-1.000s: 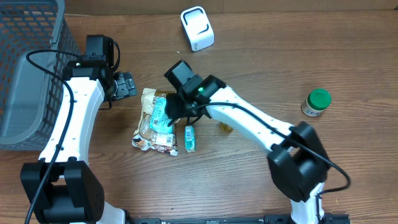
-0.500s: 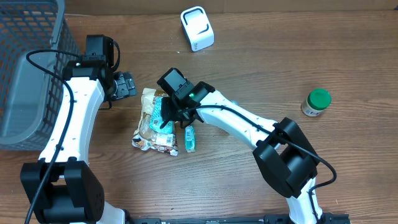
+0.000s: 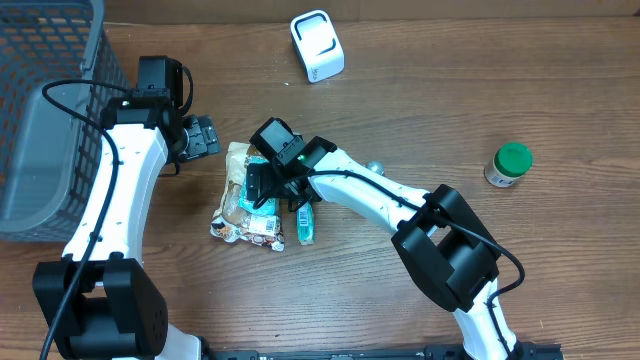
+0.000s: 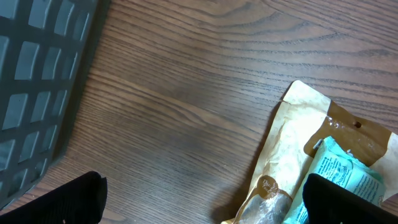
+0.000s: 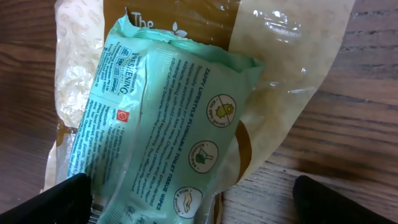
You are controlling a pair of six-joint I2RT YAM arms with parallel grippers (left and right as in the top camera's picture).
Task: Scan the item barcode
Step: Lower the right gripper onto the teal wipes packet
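Observation:
A pale green wipes pack (image 5: 168,118) lies printed side up on a tan snack bag (image 5: 292,56), left of the table's middle. My right gripper (image 5: 205,205) is open just above it. One fingertip (image 5: 62,199) is at the pack's left edge and the other stands over bare wood to the right. From overhead the right gripper (image 3: 275,187) covers most of the wipes pack (image 3: 262,196). The white scanner (image 3: 317,45) stands at the back of the table. My left gripper (image 4: 202,202) is open and holds nothing, just left of the snack bag (image 4: 292,155).
A grey mesh basket (image 3: 40,110) fills the left edge, close to the left arm. A small teal packet (image 3: 305,222) lies right of the snack bag (image 3: 240,200). A bottle with a green lid (image 3: 508,164) stands at the far right.
The right gripper has moved down toward the wipes pack, and its jaws have gone from partly closed to wide open. The left arm has not moved.

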